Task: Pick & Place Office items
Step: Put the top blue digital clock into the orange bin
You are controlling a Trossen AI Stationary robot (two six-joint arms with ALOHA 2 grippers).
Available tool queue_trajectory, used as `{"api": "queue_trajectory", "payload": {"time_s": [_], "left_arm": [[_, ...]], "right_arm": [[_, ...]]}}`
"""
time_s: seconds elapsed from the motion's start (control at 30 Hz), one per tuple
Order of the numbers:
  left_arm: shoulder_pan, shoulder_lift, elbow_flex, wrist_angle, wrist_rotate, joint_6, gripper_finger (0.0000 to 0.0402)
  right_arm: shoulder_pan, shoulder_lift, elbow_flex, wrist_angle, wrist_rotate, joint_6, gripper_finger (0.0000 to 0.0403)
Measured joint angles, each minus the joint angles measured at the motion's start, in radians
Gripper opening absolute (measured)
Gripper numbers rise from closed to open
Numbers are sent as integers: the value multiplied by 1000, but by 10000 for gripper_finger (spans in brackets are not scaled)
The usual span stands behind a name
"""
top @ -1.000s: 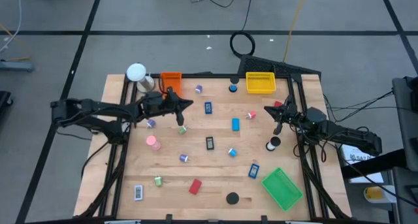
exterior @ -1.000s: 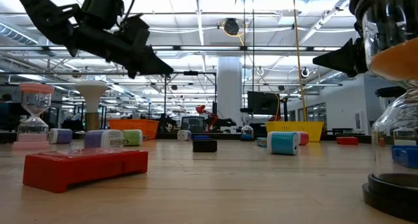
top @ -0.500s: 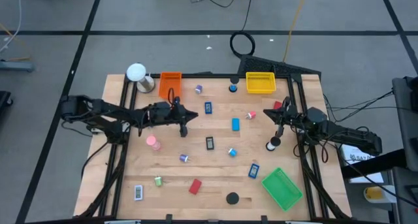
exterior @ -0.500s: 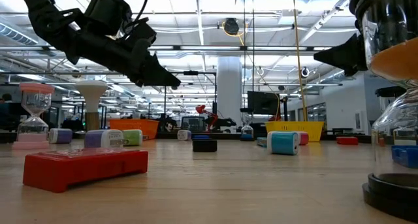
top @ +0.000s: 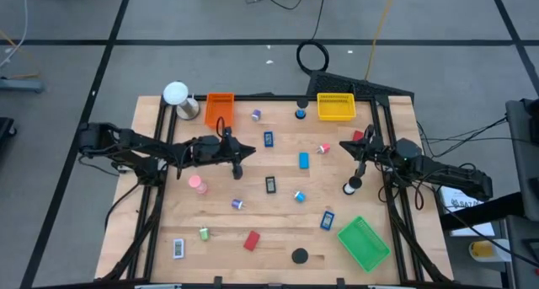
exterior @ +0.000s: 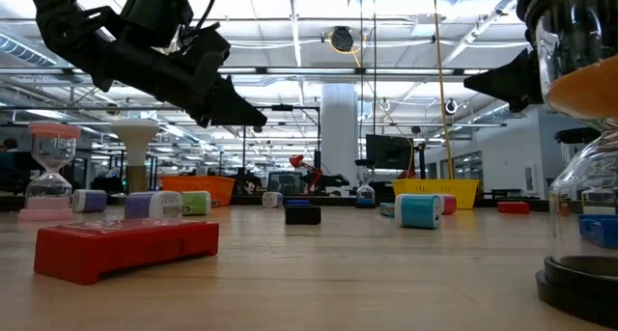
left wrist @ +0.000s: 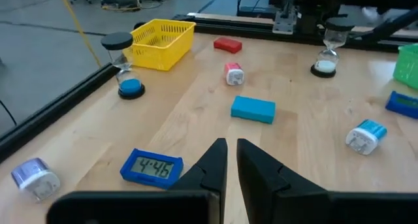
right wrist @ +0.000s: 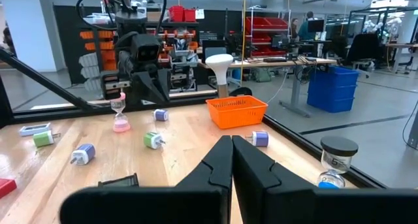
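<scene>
The office items lie scattered on the wooden table: a blue clock [top: 268, 139], a blue block [top: 303, 160], a black-and-white piece [top: 270, 184], purple plug chargers, green plug chargers, a red block [top: 251, 240] and a large hourglass with a black top [top: 299, 256]. My left gripper [top: 244, 149] hovers above the table left of the blue clock [left wrist: 151, 166], shut and holding nothing [left wrist: 232, 149]. My right gripper [top: 345, 145] hangs in the air near the red-and-white plug charger, shut and holding nothing [right wrist: 231, 145].
An orange tray [top: 219, 108] and a yellow tray [top: 335, 106] stand at the far edge, and a green tray [top: 364, 243] lies at the near right. A white ball-topped object [top: 175, 93] stands at the far left corner. Small hourglasses [top: 351, 185] stand among the items. A black frame borders the table.
My left gripper has moved a short way toward the table's near edge, sinking a little lower, and is still moving. Its fingers have stayed shut. My right arm has barely moved. No item has shifted.
</scene>
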Motion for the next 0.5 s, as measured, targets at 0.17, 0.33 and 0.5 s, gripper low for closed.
{"api": "queue_trajectory", "payload": {"time_s": [0.17,0.33,0.5], "left_arm": [[-17,60,63,20,-55,-37,35],[-24,199,226,-101,-101,-107,36],[-36,298,357,-227,-186,-124,52]], "right_arm": [[0,0,0,3,0,0,0],[0,0,0,8,0,0,0],[0,0,0,6,0,0,0]]}}
